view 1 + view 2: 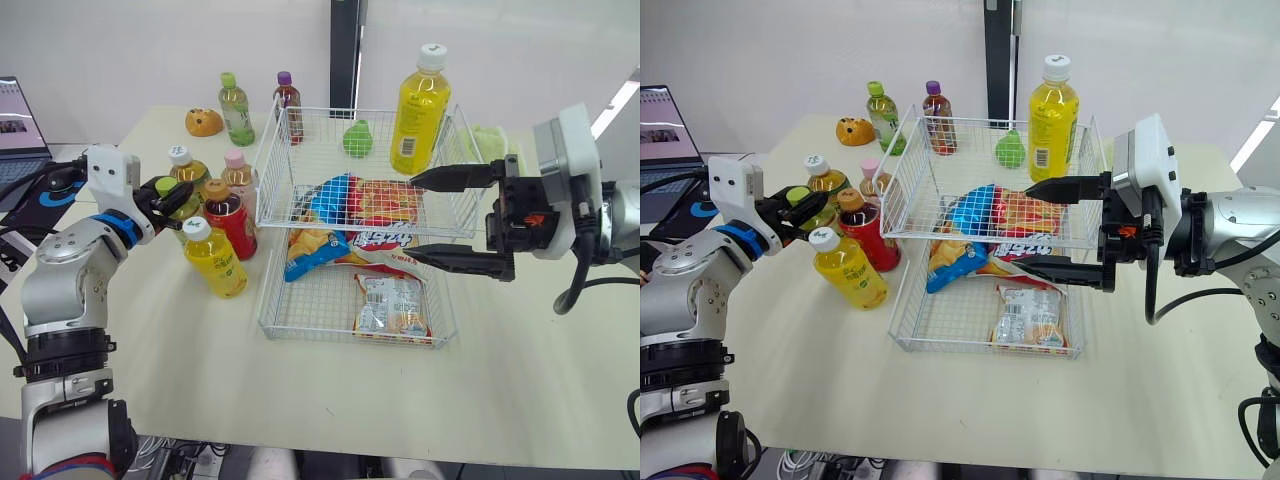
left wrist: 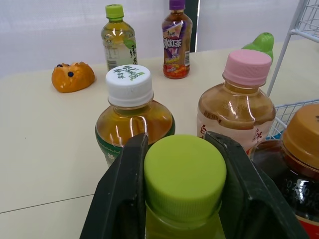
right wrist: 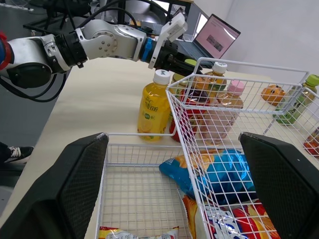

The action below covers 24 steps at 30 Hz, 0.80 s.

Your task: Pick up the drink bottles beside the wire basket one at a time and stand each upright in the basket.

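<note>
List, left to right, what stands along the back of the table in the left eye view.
orange toy → green-capped bottle → purple-capped bottle → green toy → tall yellow bottle

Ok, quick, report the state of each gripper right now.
Left gripper: closed on the cap of the green-capped bottle.
Right gripper: open, holding nothing, at the wire basket.

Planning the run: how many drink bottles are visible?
8: a cluster of five beside the wire basket, a pair behind them, a tall yellow bottle at its far corner.
</note>
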### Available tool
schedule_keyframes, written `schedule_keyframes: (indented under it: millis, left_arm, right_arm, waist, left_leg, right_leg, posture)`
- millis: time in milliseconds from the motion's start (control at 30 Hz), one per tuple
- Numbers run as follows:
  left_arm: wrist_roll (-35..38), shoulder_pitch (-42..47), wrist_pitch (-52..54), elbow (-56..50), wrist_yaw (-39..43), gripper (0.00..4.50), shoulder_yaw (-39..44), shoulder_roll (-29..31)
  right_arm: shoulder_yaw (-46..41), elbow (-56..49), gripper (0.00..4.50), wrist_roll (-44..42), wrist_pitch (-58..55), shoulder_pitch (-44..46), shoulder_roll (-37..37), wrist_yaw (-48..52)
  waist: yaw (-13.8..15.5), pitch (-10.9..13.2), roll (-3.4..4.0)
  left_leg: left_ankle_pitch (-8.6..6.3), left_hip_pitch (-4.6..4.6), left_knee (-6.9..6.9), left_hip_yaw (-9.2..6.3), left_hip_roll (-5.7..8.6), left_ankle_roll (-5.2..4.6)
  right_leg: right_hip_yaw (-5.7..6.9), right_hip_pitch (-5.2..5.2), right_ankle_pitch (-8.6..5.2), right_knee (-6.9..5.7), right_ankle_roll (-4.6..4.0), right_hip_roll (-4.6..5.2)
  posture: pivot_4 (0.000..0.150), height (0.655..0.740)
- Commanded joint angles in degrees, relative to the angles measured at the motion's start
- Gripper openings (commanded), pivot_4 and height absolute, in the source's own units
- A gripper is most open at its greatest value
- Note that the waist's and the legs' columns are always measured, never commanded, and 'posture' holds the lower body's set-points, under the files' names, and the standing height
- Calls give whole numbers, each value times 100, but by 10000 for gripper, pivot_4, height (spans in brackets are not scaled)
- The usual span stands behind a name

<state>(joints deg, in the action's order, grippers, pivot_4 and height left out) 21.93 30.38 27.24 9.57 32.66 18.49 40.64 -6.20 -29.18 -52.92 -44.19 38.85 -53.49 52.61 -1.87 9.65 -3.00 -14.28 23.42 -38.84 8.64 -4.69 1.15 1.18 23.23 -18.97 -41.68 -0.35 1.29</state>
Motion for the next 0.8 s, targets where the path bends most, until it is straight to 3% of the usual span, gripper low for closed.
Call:
schedule_keyframes:
  millis: [33, 200, 300, 367, 500, 567, 667, 800]
  left_arm:
    - [214, -258, 169, -636, 27, 13761, 394, 218]
    - [916, -626, 1026, -1429, 571, 13761, 1192, 1151]
    - [1387, -40, 1670, -1073, 1176, 13760, 1407, 2172]
    - [1577, 276, 1917, -878, 1394, 13760, 1359, 2519]
    - [1860, 1543, 2389, -423, 2004, 13760, 599, 3154]
    - [1802, 2265, 2477, -136, 2143, 13760, 186, 3176]
    - [1410, 3980, 2366, 519, 2264, 13760, -719, 2747]
    - [855, 5945, 2080, 1749, 2441, 13760, -1455, 1767]
  right_arm:
    - [-313, -174, 45000, 3, 82, -12, -67, -77]
    - [-808, -263, 45000, 122, 383, -338, -61, -168]
    - [-1092, -126, 45000, 132, 440, -507, -255, 41]
    - [-1164, -63, 45000, 92, 399, -566, -394, 165]
    - [-1468, 173, 45000, -115, 179, -699, -794, 470]
    - [-1554, 199, 45000, -139, 162, -765, -871, 490]
    - [-1780, 96, 45000, -126, 128, -1010, -895, 397]
    - [-2117, -163, 45000, -249, 17, -1336, -864, 130]
  waist:
    - [-4, 0, 0]
    - [-12, 8, -1]
    - [11, 17, -11]
    - [45, 19, -10]
    - [119, 27, 4]
    - [144, 27, 5]
    - [204, 30, 3]
    - [236, 31, 0]
  left_leg:
    - [0, 0, 1, 0, 0, 0]
    - [0, 11, 11, -2, -3, 2]
    - [1, 42, 5, -21, -8, 2]
    - [1, 51, 4, -30, -5, 2]
    - [-4, 51, 6, -43, 6, -7]
    - [-5, 55, 4, -48, 8, -11]
    - [-4, 66, -3, -60, 2, -10]
    - [-3, 92, -18, -67, 5, -12]
  right_leg:
    - [0, 0, 0, 1, 0, 0]
    - [5, 7, 0, 19, 0, -1]
    - [32, 19, 0, 27, 0, -1]
    - [45, 17, 0, 41, 0, 0]
    - [73, -4, 0, 68, 1, 18]
    - [82, -5, 0, 64, 1, 18]
    - [93, 0, 0, 58, 0, 8]
    - [97, 10, 1, 61, 2, 6]
  posture:
    - [1500, 7155]
    - [1500, 7155]
    - [1500, 7155]
    - [1500, 7155]
    - [1500, 7155]
    - [1500, 7155]
    - [1500, 7155]
    - [1500, 7155]
